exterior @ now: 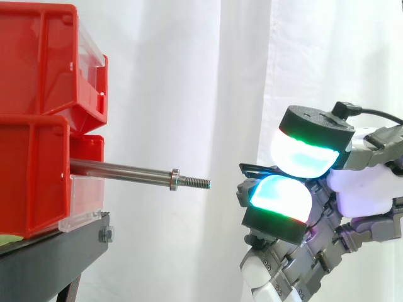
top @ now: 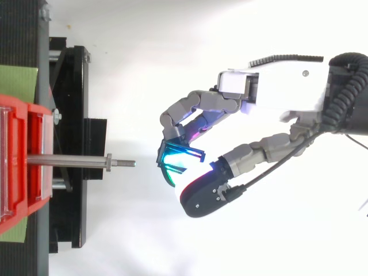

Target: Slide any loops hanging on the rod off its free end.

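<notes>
A steel rod [exterior: 123, 170] juts out level from between the red bins [exterior: 38, 119], and its threaded free end [exterior: 196, 183] points right. Nothing hangs on its shaft [top: 69, 161]. My hand [exterior: 368, 189] hovers to the right of the free end, a short gap away and at about the rod's height. Two glowing fingertips [exterior: 302, 154] are pressed together on a thin dark loop [exterior: 252, 168], which pokes out toward the rod. From above, the loop [top: 187, 150] looks like a small dark frame at the tips of my hand [top: 276, 92].
The red bins are stacked on a black stand [exterior: 56, 251] at the left. A white curtain [exterior: 189, 75] hangs behind. A nut [top: 108, 162] sits on the rod just before the thread. Open space lies between the rod's tip and my hand.
</notes>
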You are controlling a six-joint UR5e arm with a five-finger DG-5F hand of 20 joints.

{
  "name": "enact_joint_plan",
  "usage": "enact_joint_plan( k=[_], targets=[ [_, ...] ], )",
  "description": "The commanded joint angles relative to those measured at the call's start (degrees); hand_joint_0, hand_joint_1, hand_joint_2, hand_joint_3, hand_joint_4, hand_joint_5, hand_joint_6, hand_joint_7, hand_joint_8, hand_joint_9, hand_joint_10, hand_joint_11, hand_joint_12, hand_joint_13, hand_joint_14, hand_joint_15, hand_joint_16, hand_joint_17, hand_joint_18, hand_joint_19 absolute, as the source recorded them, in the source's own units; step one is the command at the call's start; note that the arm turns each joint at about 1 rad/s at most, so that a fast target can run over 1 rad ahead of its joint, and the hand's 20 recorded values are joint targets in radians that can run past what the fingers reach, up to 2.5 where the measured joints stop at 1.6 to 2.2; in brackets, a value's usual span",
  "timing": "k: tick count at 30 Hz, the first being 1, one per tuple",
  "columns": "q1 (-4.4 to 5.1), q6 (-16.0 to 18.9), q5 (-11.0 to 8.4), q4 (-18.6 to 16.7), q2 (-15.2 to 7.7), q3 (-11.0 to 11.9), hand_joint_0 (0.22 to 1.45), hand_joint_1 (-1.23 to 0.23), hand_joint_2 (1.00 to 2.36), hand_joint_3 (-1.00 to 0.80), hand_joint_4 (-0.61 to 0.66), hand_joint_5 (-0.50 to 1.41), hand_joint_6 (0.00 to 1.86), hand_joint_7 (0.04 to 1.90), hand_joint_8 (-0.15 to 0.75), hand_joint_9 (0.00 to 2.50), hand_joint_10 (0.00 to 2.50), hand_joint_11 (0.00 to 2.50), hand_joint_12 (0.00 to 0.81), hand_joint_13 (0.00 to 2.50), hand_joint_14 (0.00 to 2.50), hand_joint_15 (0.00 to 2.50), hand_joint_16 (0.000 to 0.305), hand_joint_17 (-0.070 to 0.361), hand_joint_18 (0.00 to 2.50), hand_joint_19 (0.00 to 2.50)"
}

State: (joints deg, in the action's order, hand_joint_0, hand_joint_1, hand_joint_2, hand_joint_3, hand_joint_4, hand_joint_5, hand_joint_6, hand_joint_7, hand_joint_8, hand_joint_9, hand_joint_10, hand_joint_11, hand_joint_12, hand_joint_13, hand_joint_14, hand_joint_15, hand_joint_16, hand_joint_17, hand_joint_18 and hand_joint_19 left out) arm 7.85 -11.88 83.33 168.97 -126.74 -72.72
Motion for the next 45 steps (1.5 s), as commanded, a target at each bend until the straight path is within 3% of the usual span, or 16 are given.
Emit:
enact_joint_plan(
  k=[1, 6, 10, 13, 29, 38, 45],
  targets=[
    [0.06, 0.01, -0.01, 0.04, 0.00, 0.30, 0.63, -0.65, 1.01, -0.35, 0.15, -0.21, 0.84, 1.26, 0.305, 0.76, 0.00, 0.12, 0.271, 0.75, 0.00, 0.06, 0.043, 0.096, 0.71, 0.16],
    [-0.65, -0.07, 0.17, 1.45, 0.00, 2.94, 0.65, -0.80, 1.01, -0.37, 0.18, -0.22, 0.84, 1.24, 0.298, 0.74, 0.00, 0.11, 0.273, 0.73, 0.00, 0.06, 0.044, 0.098, 0.71, 0.16],
    [-1.26, -0.07, 0.34, 6.28, 0.00, 5.31, 0.67, -0.82, 1.01, -0.43, 0.18, -0.22, 0.84, 1.22, 0.291, 0.73, 0.00, 0.12, 0.271, 0.74, 0.00, 0.06, 0.044, 0.099, 0.72, 0.16],
    [-1.44, -0.07, 0.34, 7.25, 0.00, 5.49, 0.68, -0.83, 1.00, -0.50, 0.19, -0.22, 0.84, 1.21, 0.290, 0.74, 0.00, 0.12, 0.271, 0.74, 0.00, 0.06, 0.044, 0.099, 0.73, 0.16],
    [-1.70, -0.07, 0.96, 7.69, 0.00, 6.37, 0.59, -0.75, 1.00, -0.50, 0.19, -0.21, 0.83, 1.21, 0.290, 0.75, 0.00, 0.11, 0.272, 0.75, 0.00, 0.06, 0.045, 0.101, 0.73, 0.17],
    [-2.14, 0.19, 1.13, 9.97, 0.00, 6.89, 0.70, -0.90, 1.00, -0.50, 0.16, -0.21, 0.83, 1.22, 0.274, 0.72, 0.00, 0.11, 0.267, 0.75, 0.00, 0.07, 0.045, 0.100, 0.73, 0.16],
    [-2.14, 1.42, 0.78, 12.35, 0.27, 7.68, 0.67, -0.89, 1.00, -0.50, 0.17, -0.21, 0.83, 1.21, 0.270, 0.72, 0.00, 0.12, 0.263, 0.75, 0.00, 0.07, 0.044, 0.099, 0.73, 0.15]
  ],
)
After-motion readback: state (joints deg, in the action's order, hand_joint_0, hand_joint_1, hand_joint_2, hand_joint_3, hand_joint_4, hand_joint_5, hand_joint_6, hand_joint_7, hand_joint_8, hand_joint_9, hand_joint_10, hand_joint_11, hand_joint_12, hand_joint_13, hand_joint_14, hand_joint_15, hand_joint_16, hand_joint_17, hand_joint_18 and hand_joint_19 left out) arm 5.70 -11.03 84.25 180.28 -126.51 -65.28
